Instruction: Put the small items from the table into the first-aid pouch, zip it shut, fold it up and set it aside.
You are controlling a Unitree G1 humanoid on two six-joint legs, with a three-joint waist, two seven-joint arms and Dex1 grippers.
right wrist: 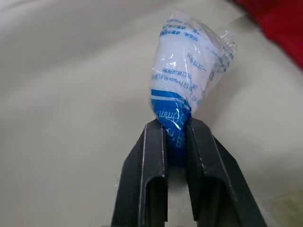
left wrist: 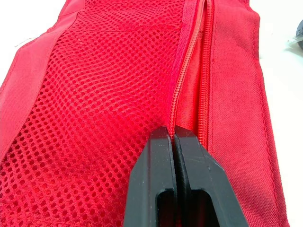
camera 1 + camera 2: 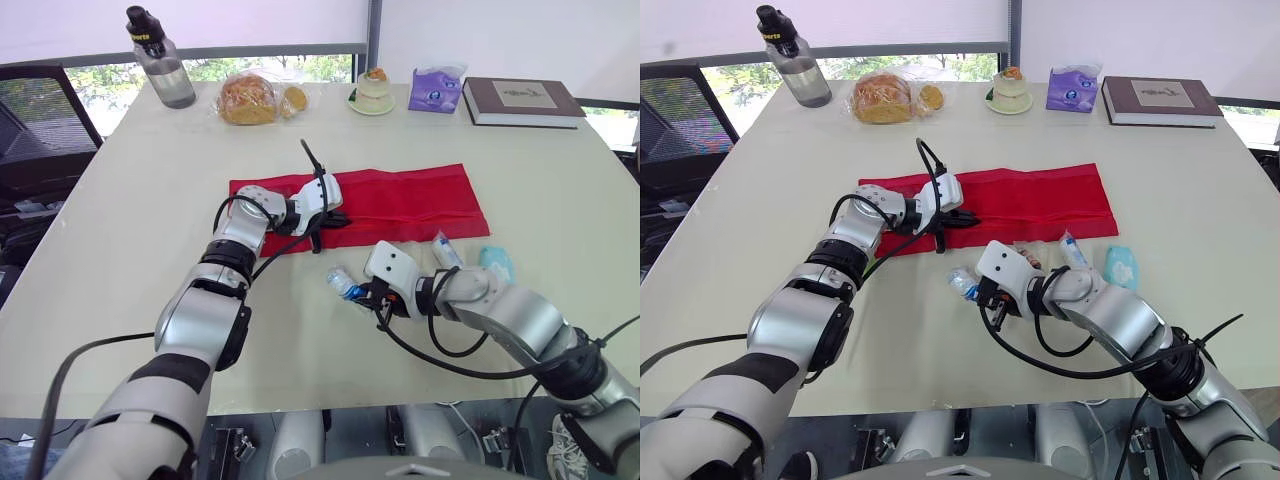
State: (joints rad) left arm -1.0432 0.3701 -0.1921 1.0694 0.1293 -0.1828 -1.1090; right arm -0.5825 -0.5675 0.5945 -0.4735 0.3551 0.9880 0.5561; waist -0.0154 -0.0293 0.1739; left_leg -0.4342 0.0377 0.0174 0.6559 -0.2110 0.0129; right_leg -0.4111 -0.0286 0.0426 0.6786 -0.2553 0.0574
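Presently, the first-aid pouch (image 3: 410, 200) lay flat and spread out lengthwise, mid-worktop (image 3: 130, 200). The left wrist view showed its mesh pocket and the zip track beside it. The left end effector (image 2: 173, 136) had its two fingers pressed together on the fabric lip along that zip, near the middle of the pouch's length.

The right end effector (image 1: 173, 126) was clamped on the blue tail of a small white-and-blue wrapped packet (image 1: 189, 66), just in front of the pouch's near edge and low over the worktop. Whether the packet touched the surface could not be told. A small tube (image 3: 446, 250) and a teal sachet (image 3: 497, 263) lay close by the right forearm, not yet packed.

Risks, as judged:
- The grip was on the packet's narrow end only, and the wrap looked slick. The packet could swing or slide out in transit.
- The lip looked barely raised, so the opening was narrow. The packet might catch on the zip teeth or end on top of the mesh rather than inside.
- The pouch was light cloth. A push from the right, or a pull from the left, could drag or bunch it.
- The right forearm's sweep could knock the tube or sachet away.

The bottle (image 3: 160, 60), bagged bread (image 3: 250, 98) and book (image 3: 520, 100) stood well apart at the far edge.
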